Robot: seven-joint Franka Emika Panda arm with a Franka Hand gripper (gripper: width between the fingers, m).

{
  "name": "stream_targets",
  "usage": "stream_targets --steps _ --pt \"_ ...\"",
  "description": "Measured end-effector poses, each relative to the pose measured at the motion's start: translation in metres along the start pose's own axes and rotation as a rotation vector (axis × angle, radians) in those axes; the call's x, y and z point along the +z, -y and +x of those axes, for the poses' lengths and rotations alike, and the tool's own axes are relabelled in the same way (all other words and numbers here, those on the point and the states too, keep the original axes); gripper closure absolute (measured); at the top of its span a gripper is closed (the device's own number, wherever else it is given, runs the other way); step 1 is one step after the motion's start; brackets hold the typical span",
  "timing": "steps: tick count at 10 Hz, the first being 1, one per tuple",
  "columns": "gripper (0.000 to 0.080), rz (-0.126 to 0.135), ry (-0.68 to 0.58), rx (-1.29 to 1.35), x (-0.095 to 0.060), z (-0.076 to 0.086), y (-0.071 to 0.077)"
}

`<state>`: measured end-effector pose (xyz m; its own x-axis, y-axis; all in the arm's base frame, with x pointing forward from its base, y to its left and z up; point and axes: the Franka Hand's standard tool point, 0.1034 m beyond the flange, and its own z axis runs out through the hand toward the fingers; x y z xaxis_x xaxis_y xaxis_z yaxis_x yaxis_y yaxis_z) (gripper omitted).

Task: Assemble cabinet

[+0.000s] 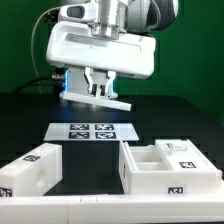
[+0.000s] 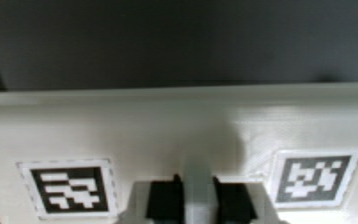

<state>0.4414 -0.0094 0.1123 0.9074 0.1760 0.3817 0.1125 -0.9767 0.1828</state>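
Observation:
My gripper is shut on a thin white cabinet panel and holds it above the black table, behind the marker board. In the wrist view the gripper pinches the panel's raised handle between two tags, one on each side. An open white cabinet box with inner compartments and tags lies at the exterior view's front right. A closed white tagged cabinet part lies at the front left.
The table is black, with a white strip along its front edge. A green wall stands behind the arm. The arm's white housing hangs over the far middle of the table.

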Motion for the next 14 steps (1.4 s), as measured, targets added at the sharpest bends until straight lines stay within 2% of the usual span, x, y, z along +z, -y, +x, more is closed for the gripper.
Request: stream_targets --steps 1,2,3,4,5,6,8,10,11,12,13,14 --pt "0.0734 0.004 0.000 -0.051 0.001 0.001 0.002" --pt "0.0734 0.029 0.005 -0.066 0.000 0.004 0.014" --pt "0.0734 0.070 0.005 -0.109 -0.005 0.013 0.027" --pt "0.0734 0.090 -0.018 -0.129 -0.013 0.022 0.040" --pt "0.0734 0.113 -0.038 -0.184 -0.017 0.031 0.062" --pt "0.0734 0.127 -0.048 -0.230 -0.019 0.035 0.077" --pt "0.0734 0.124 -0.050 -0.347 -0.017 0.033 0.075" --pt "0.0734 0.126 -0.034 -0.334 -0.015 0.030 0.070" --pt "0.0734 0.170 0.012 -0.295 -0.023 0.027 0.063" --pt "0.0734 0.221 0.021 -0.272 -0.042 0.033 0.067" --pt "0.0734 0.295 0.070 -0.279 -0.056 0.032 0.074" --pt "0.0734 0.354 0.084 -0.272 -0.071 0.035 0.076"
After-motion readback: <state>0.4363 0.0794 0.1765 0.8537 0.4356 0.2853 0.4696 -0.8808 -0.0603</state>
